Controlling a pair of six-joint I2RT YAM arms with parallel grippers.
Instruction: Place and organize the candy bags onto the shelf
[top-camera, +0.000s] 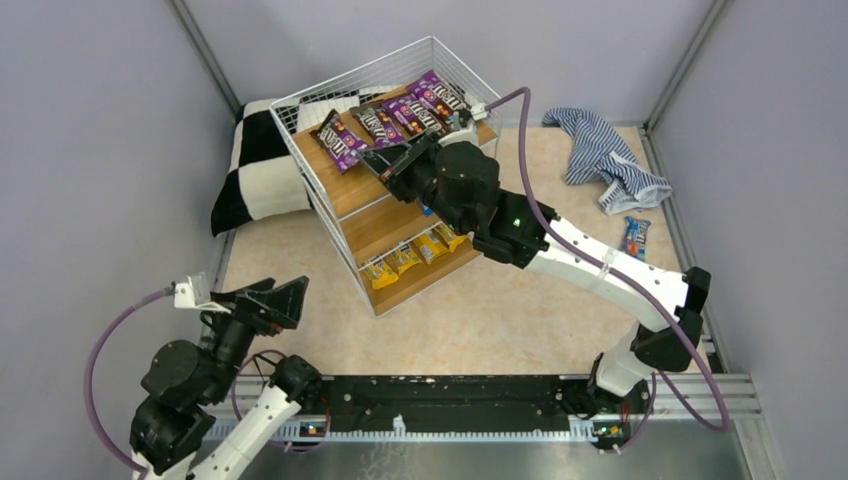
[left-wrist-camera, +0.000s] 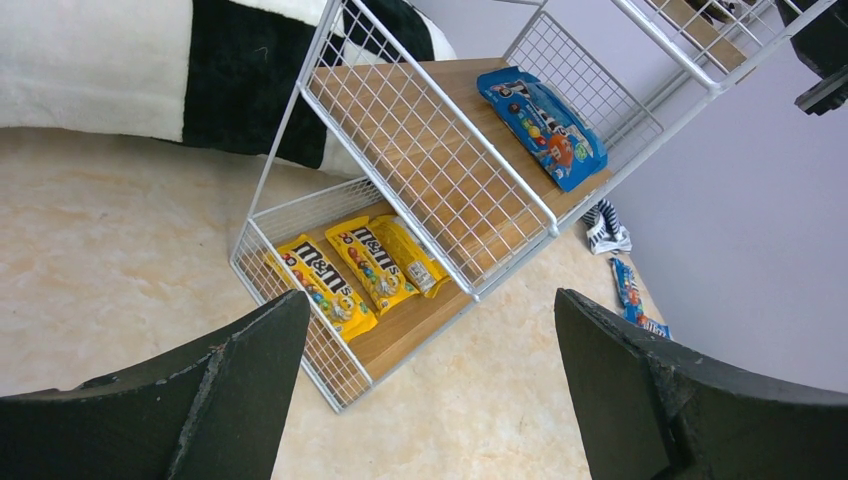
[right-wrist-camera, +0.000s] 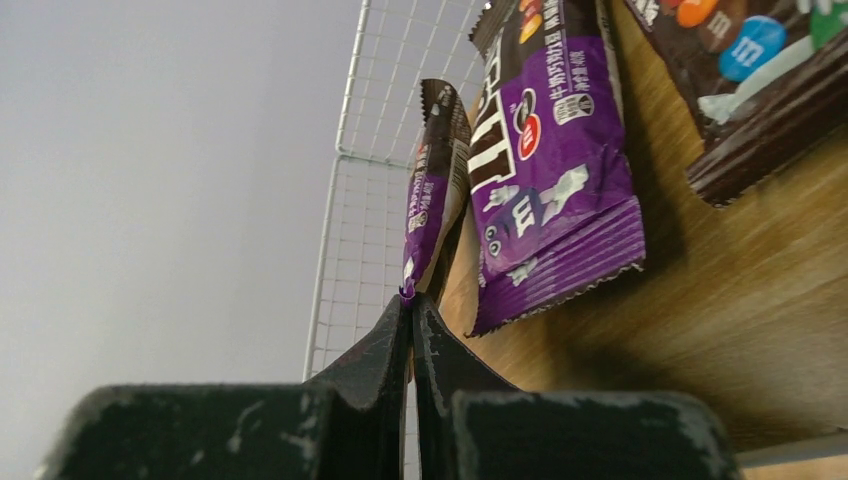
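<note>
The shelf (top-camera: 350, 68) stands tilted at the far middle of the table. Several purple candy bags (top-camera: 405, 112) lie on its top board. My right gripper (top-camera: 372, 157) is at that board, shut on the lower edge of the leftmost purple bag (top-camera: 340, 140). In the right wrist view this bag (right-wrist-camera: 432, 190) stands edge-on above my closed fingertips (right-wrist-camera: 412, 300), beside another purple bag (right-wrist-camera: 545, 170). Yellow bags (left-wrist-camera: 350, 265) lie on the bottom board and a blue bag (left-wrist-camera: 545, 125) on the middle board. My left gripper (top-camera: 265, 300) is open and empty, raised at the near left.
One blue candy bag (top-camera: 635, 237) lies on the table at the right, near the blue-white striped cloth (top-camera: 605, 155). A black-and-white checkered cushion (top-camera: 255, 170) lies behind the shelf at the left. Grey walls enclose the table.
</note>
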